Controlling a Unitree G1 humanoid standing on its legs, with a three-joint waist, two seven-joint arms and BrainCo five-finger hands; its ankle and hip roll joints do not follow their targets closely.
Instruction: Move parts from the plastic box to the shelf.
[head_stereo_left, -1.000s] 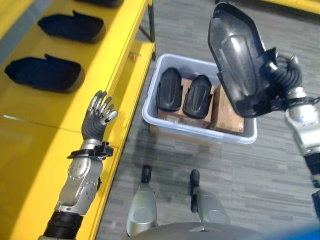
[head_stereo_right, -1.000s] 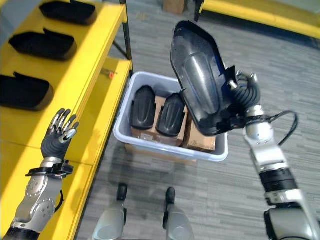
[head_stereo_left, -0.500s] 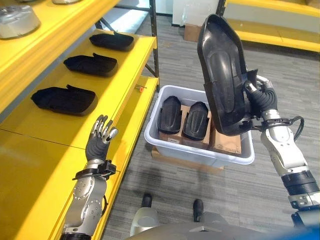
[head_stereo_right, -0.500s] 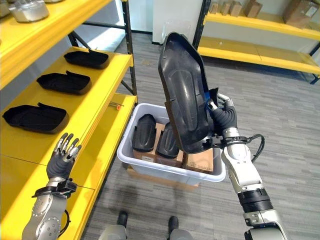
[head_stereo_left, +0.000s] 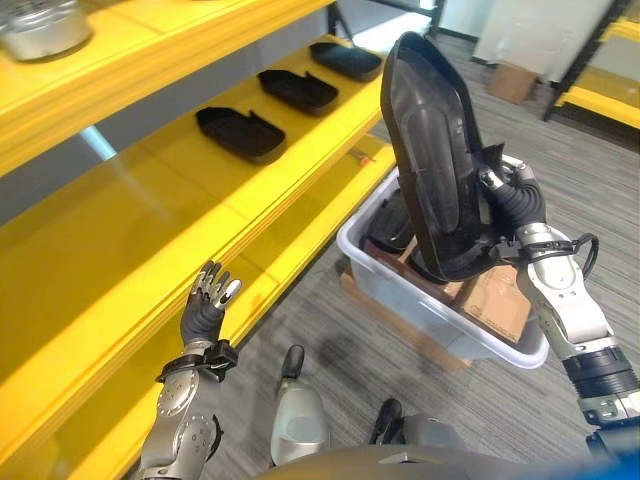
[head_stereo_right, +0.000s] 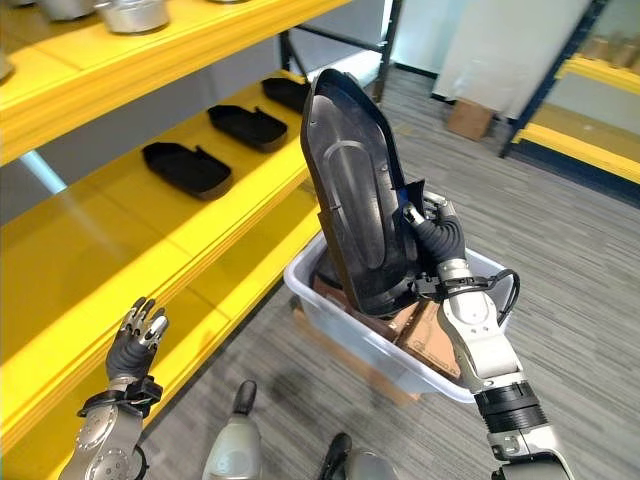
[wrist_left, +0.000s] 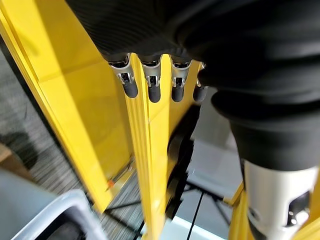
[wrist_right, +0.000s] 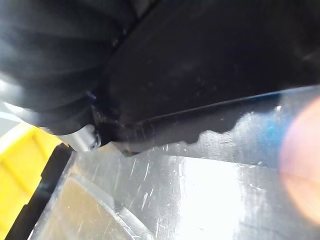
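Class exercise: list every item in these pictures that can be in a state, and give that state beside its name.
Right hand: shut on the black part, held upright above the plastic box.
Left hand: open, holding nothing.
Plastic box: open-topped, on the floor, cardboard boxes inside.
Shelf: three black parts lying flat.

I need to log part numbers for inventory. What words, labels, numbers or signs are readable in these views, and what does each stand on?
Nothing can be read.
Cardboard boxes in the plastic box: faint print, too small and blurred to read.
Black part held in the right hand: no marking visible.
Three black parts on the yellow shelf: no labels visible.
Left hand: holds nothing, bears no text.
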